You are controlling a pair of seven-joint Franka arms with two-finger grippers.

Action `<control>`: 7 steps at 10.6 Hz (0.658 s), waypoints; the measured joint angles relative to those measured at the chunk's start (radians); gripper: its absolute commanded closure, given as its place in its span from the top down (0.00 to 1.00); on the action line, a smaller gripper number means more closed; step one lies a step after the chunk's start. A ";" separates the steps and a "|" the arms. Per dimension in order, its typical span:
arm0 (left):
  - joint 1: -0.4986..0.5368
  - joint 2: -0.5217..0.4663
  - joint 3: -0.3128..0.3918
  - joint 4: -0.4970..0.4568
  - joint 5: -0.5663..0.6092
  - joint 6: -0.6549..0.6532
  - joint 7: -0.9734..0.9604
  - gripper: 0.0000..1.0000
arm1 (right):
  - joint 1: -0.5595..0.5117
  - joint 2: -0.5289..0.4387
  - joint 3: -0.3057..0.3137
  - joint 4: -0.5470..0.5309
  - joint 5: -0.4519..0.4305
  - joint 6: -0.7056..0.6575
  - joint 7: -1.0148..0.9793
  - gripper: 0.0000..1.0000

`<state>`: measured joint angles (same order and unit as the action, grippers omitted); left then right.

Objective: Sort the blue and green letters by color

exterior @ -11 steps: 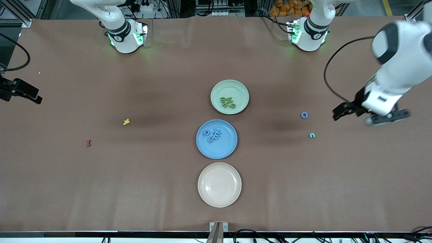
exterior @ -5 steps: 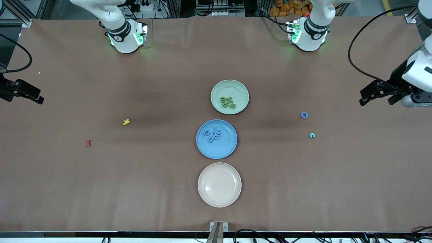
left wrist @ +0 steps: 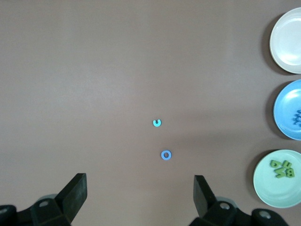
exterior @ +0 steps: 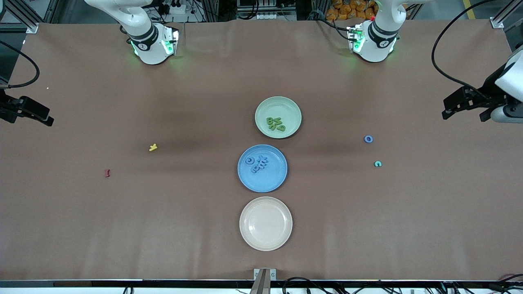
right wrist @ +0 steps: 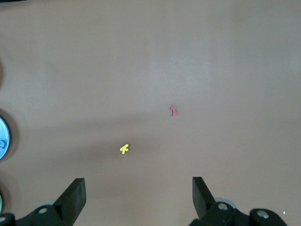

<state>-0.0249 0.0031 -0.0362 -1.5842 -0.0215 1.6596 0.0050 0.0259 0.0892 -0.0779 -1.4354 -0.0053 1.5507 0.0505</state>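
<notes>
Several green letters (exterior: 275, 123) lie in the pale green plate (exterior: 266, 107). Several blue letters (exterior: 257, 164) lie in the blue plate (exterior: 270, 181), which is nearer to the front camera. A blue O-shaped letter (exterior: 368, 139) and a teal C-shaped letter (exterior: 378, 164) lie loose on the table toward the left arm's end. My left gripper (exterior: 466, 113) hangs open and empty over that end of the table; the left wrist view shows the same blue O-shaped letter (left wrist: 166, 155) ahead of the left gripper (left wrist: 139, 193). My right gripper (exterior: 39, 115) waits open and empty over the right arm's end.
An empty cream plate (exterior: 265, 223) sits nearest the front camera, in line with the other two plates. A small yellow letter (exterior: 153, 147) and a dark red letter (exterior: 107, 173) lie toward the right arm's end, also seen ahead of the right gripper (right wrist: 138, 193).
My left arm has swung away from beside the two loose letters, out toward its end of the table. The right arm and all the letters stay put.
</notes>
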 measured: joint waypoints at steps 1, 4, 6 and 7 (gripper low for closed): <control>0.000 0.001 0.000 0.018 -0.001 -0.023 -0.006 1.00 | 0.000 0.000 0.000 0.000 0.000 0.000 0.000 1.00; 0.000 0.007 0.000 0.030 -0.001 -0.032 -0.012 1.00 | 0.001 0.002 0.000 0.000 0.000 0.000 0.000 1.00; 0.001 0.012 0.000 0.043 -0.001 -0.032 -0.012 1.00 | 0.003 0.002 0.000 0.000 0.000 0.002 0.000 1.00; 0.004 0.012 0.001 0.053 -0.001 -0.032 -0.012 1.00 | 0.004 0.002 0.000 0.000 0.000 0.007 0.000 1.00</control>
<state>-0.0206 0.0154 -0.0349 -1.5308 -0.0229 1.6279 -0.0073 0.0304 0.0916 -0.0774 -1.4356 -0.0053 1.5582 0.0505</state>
